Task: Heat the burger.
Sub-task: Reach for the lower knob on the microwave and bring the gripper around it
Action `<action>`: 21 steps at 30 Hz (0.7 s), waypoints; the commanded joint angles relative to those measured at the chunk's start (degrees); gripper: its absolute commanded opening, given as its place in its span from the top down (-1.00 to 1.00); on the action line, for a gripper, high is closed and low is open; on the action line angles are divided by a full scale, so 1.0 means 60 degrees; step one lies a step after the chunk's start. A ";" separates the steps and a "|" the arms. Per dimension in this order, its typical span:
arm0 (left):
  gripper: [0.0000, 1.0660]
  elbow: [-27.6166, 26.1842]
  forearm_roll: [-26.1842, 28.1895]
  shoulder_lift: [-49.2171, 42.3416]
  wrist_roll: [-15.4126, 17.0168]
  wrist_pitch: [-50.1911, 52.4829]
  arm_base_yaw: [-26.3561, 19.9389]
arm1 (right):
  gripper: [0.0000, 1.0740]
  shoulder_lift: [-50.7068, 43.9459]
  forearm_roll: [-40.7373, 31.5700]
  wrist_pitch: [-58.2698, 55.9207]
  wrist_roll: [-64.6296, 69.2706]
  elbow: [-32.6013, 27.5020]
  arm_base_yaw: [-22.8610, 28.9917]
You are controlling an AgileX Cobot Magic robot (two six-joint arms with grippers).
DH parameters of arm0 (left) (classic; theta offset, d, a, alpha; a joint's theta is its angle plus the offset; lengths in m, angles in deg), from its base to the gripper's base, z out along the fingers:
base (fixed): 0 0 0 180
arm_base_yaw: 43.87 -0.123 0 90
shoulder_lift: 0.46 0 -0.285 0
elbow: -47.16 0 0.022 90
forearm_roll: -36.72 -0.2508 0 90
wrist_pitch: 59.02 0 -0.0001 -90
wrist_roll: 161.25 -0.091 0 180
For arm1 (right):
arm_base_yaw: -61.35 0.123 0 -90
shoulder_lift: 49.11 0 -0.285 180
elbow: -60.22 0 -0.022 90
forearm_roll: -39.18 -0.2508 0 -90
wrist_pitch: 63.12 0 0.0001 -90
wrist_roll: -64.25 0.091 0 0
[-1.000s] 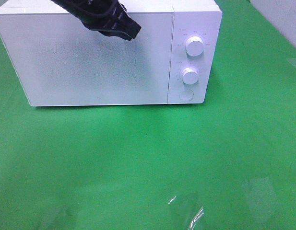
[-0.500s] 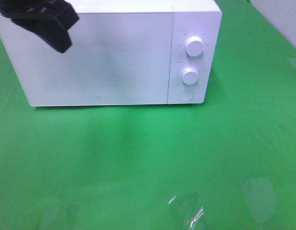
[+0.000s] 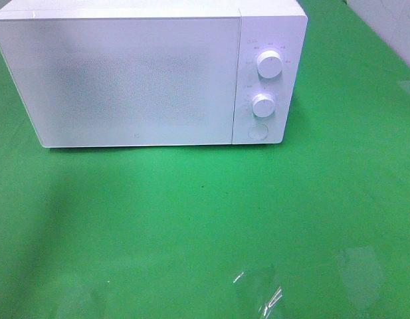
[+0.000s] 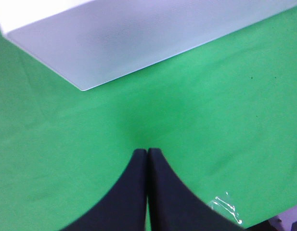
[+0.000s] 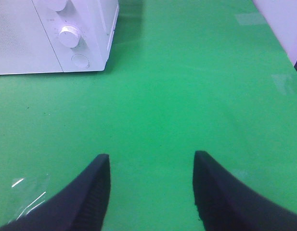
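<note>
You see microwave [image 3: 138,73] door shut, no burger in view, left gripper [image 4: 147,152] together, right gripper [image 5: 152,166] apart, both empty in front of it; knobs [image 3: 269,64] likely remain.

Bright, even light falls from above on the green cloth-covered table [image 3: 191,219], whose colour looks oversaturated. The white box-shaped microwave [image 3: 135,80] with its frosted door is close to washed out, and the markings by its dials are too faint to read. A thin dark shadow lies under its front base, and a broad, soft one dims the table towards its left edge. A clear glossy film patch [image 3: 258,292] near the front edge throws white glints. In the wrist views the black left gripper [image 4: 147,151] and black right gripper [image 5: 152,161] are soft and out of focus.
</note>
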 commanded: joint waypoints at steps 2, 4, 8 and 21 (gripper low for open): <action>1.00 0.0411 -0.0038 -0.0879 0.0067 -0.0621 -0.0678 | 0.09 -0.0258 0.0057 0.0105 -0.0038 -0.0010 0.0000; 1.00 0.1022 -0.0162 -0.1375 0.0067 -0.0621 -0.1022 | 0.09 -0.0258 0.0057 0.0105 -0.0057 -0.0010 0.0000; 1.00 0.2397 -0.0153 -0.2416 0.0067 -0.0611 -0.1652 | 0.09 -0.0258 0.0057 0.0105 -0.0048 -0.0010 0.0000; 1.00 0.6303 -0.0115 -0.7458 -0.0076 -0.0602 -0.1881 | 0.09 -0.0258 0.0057 0.0105 -0.0048 -0.0010 0.0000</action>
